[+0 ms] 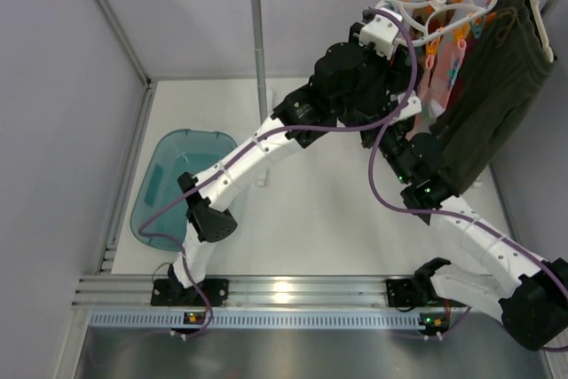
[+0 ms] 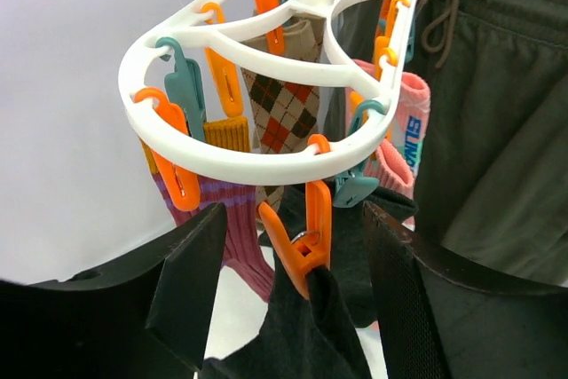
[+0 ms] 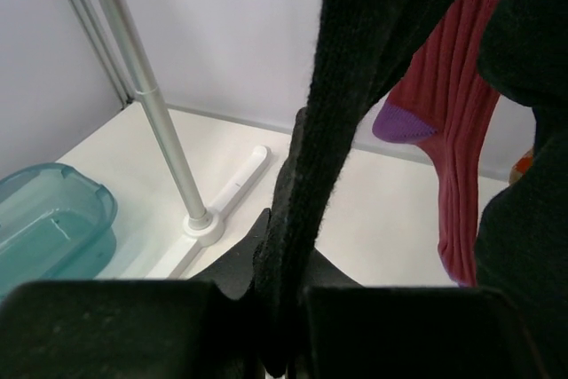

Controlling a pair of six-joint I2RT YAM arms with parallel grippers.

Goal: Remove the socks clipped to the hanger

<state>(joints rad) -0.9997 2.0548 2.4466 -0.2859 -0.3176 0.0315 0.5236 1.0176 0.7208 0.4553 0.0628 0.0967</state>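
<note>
Sock duty is happening at the clip hanger (image 2: 231, 161)!
The right hand (image 3: 280, 308) is pinching a black sock (image 3: 311, 175); the left hand (image 2: 297, 259), fingers apart, is straddling an orange clothespin (image 2: 317, 210).

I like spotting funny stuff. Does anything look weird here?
Nothing is spilled or broken. One odd thing: a black sock is pulled straight, its lower end pinched in the right gripper, while the red sock beside it dangles loose.
</note>
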